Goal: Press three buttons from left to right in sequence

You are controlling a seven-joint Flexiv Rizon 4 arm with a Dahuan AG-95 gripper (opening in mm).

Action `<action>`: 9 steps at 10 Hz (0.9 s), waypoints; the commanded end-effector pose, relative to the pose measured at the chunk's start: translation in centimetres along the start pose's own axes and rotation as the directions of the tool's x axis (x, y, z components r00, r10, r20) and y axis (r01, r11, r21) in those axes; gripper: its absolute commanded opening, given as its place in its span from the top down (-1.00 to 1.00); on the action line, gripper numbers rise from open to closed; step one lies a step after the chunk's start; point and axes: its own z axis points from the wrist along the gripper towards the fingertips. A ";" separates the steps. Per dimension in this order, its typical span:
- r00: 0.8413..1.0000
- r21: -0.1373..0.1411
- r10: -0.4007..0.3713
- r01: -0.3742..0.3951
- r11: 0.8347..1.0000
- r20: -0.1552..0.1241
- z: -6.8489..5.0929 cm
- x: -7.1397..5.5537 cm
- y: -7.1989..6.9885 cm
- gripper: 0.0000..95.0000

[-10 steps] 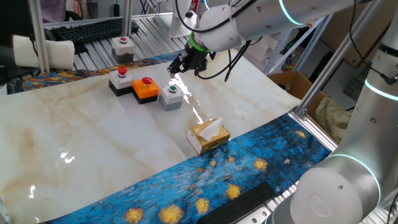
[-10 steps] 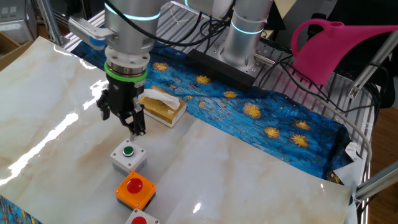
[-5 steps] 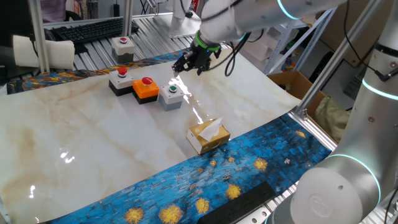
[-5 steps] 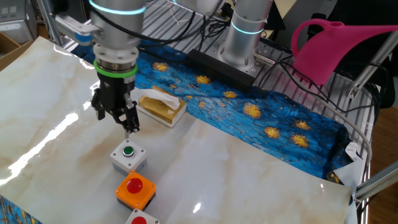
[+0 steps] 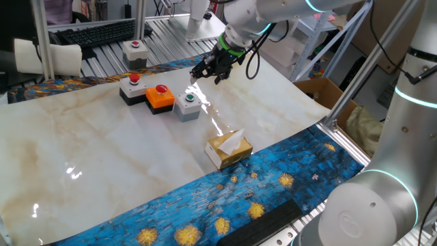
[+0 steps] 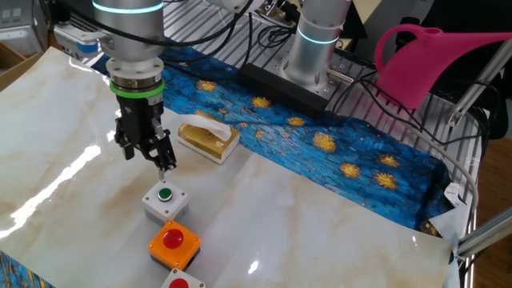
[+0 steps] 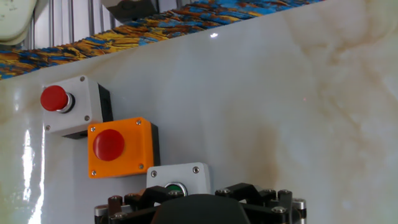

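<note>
The three buttons stand in a row touching one another. The black box with white top and red button [image 5: 133, 87] is leftmost, the orange box with red button [image 5: 160, 97] is in the middle, and the grey box with green button [image 5: 187, 106] is rightmost. My gripper [image 5: 203, 73] hangs above the table just behind and right of the grey box, touching nothing. In the other fixed view the gripper [image 6: 158, 162] is above and beyond the grey box [image 6: 166, 200]. The hand view shows the white-topped box [image 7: 69, 107], orange box [image 7: 119, 147] and grey box [image 7: 179, 180], with the gripper body [image 7: 199, 208] partly over the grey box. The fingertips do not show clearly.
A tan tissue box [image 5: 229, 149] lies on the marble table [image 5: 102, 150] right of the buttons. A separate pale grey box with a red button [image 5: 134, 52] sits behind the table. A blue patterned cloth [image 5: 273, 184] covers the near edge. A pink watering can [image 6: 432, 56] stands off the table.
The gripper has come down slightly and shifted a little toward the table's far edge. The three boxes have not moved.
</note>
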 end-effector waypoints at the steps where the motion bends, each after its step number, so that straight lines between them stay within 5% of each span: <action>1: 0.998 -0.001 -0.003 0.003 1.000 -0.058 0.0 0.0 0.1 -1.00; 3: 0.995 -0.006 -0.024 0.023 1.000 -0.095 0.0 0.0 0.1 -1.00; 9: 0.995 0.001 -0.035 0.036 0.999 -0.090 0.5 0.1 0.1 -1.00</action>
